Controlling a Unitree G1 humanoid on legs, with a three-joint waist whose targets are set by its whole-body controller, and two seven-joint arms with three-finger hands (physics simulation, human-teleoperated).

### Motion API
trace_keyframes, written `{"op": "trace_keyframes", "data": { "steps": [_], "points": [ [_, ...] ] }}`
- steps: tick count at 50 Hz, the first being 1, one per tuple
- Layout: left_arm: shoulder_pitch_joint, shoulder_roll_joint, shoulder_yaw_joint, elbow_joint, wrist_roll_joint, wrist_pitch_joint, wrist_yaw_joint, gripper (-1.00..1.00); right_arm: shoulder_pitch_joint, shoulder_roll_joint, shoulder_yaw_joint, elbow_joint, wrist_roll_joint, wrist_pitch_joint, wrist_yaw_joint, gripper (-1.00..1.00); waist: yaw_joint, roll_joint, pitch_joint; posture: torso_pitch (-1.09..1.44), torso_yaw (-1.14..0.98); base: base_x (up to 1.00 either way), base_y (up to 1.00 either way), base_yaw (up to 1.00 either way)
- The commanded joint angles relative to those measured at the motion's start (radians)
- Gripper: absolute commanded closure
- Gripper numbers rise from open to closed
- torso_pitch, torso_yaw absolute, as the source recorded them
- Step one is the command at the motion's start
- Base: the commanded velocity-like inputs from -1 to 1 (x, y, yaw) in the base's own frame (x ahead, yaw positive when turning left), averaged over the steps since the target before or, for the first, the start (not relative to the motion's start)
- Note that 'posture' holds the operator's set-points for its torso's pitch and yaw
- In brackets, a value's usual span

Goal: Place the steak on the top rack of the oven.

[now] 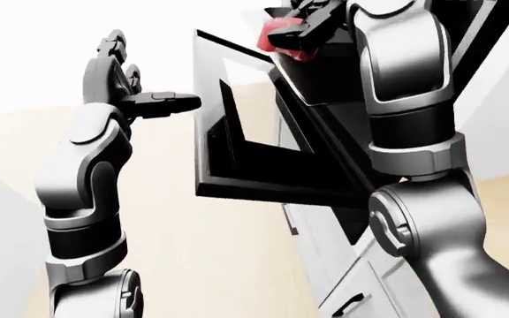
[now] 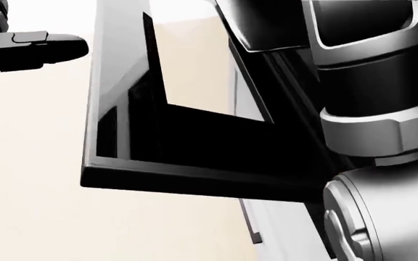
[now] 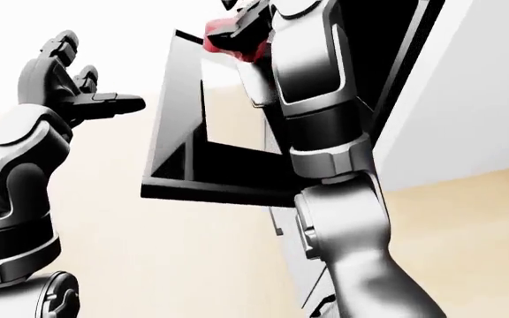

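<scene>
The right robot hand (image 1: 306, 26) grips the red steak (image 1: 283, 36) at twelve o'clock, above the open oven door (image 1: 237, 152). It should carry it level onto the rack; the left robot hand (image 1: 135, 93) hangs empty, fingers spread.

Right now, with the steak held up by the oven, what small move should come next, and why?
Probably ease the right hand deeper past the open oven door. The steak is pinched at the view's top, above the door; no rack shows yet. The left hand is open and clear.
</scene>
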Motion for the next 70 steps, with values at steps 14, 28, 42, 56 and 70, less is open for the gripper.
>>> {"op": "trace_keyframes", "data": {
  "steps": [14, 28, 42, 56, 70],
  "points": [
    [-0.026, 0.007, 0.000, -0.023, 0.000, -0.011, -0.001, -1.00, -0.119, -0.049, -0.028, 0.111, 0.032, -0.071, -0.047, 1.00, -0.022, 0.096, -0.034, 0.00, 0.00, 0.17, 0.00, 0.00],
    [-0.026, 0.004, -0.002, -0.017, 0.004, -0.016, -0.004, -1.00, -0.172, -0.083, -0.041, 0.207, 0.061, -0.105, -0.071, 1.00, -0.005, -0.029, -0.043, 0.00, 0.00, 0.19, 0.00, 0.00],
    [-0.039, 0.007, -0.001, -0.025, 0.001, 0.000, -0.003, -1.00, -0.253, -0.109, -0.039, 0.294, 0.067, -0.132, -0.082, 1.00, -0.024, 0.087, -0.027, 0.00, 0.00, 0.10, 0.00, 0.00],
    [-0.019, 0.002, -0.001, -0.019, 0.005, -0.018, -0.006, -1.00, -0.325, -0.145, -0.052, 0.456, 0.062, -0.208, -0.109, 1.00, -0.013, 0.032, -0.032, 0.00, 0.00, 0.00, 0.00, 0.00],
    [-0.020, 0.004, 0.001, -0.032, 0.002, -0.005, -0.002, -1.00, -0.426, -0.185, -0.052, 0.696, 0.032, -0.318, -0.142, 1.00, -0.021, 0.040, -0.032, 0.00, 0.00, 0.00, 0.00, 0.00]
  ]
}}
